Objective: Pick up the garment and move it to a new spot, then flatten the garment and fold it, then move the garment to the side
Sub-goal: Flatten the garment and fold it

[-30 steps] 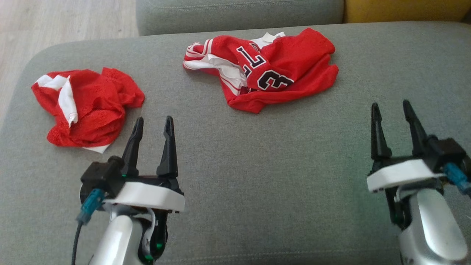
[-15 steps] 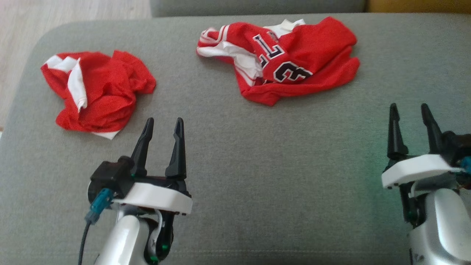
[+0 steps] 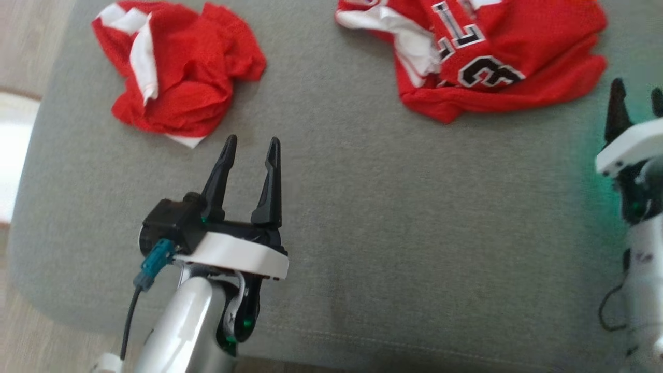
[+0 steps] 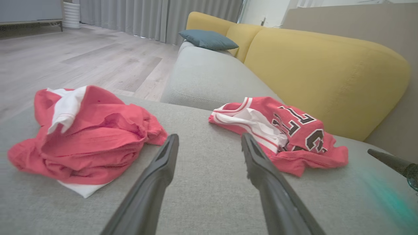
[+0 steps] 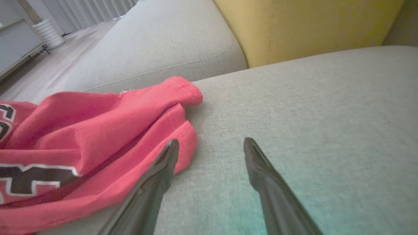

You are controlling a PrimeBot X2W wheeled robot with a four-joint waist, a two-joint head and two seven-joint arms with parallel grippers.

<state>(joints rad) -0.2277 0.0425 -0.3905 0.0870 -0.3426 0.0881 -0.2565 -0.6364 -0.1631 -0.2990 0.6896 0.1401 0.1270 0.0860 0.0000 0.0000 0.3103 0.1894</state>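
Head view: the left gripper point(image 3: 252, 141) hangs over the grey cushion point(image 3: 388, 217). Its two dark fingers are spread apart with nothing between them, and the tips stop just short of a crumpled garment point(image 3: 181, 67), red and white, near the cushion's left end. The right gripper point(image 3: 637, 89) is partly cut off by the frame's right edge, and its fingers are likewise parted and empty. A red jersey point(image 3: 518, 46) with black-and-white numerals lies bunched toward the cushion's far right, just ahead and to the left of the right gripper's tips. The two garments lie well apart. In the right wrist view one finger overlaps the jersey's hem, but whether it touches cannot be told. In the left wrist view a yellow backrest point(image 4: 326, 71) rises behind the jersey, a blue pillow point(image 4: 207, 39) lies farther along, and pale wood floor point(image 4: 81, 62) stretches off to the left.
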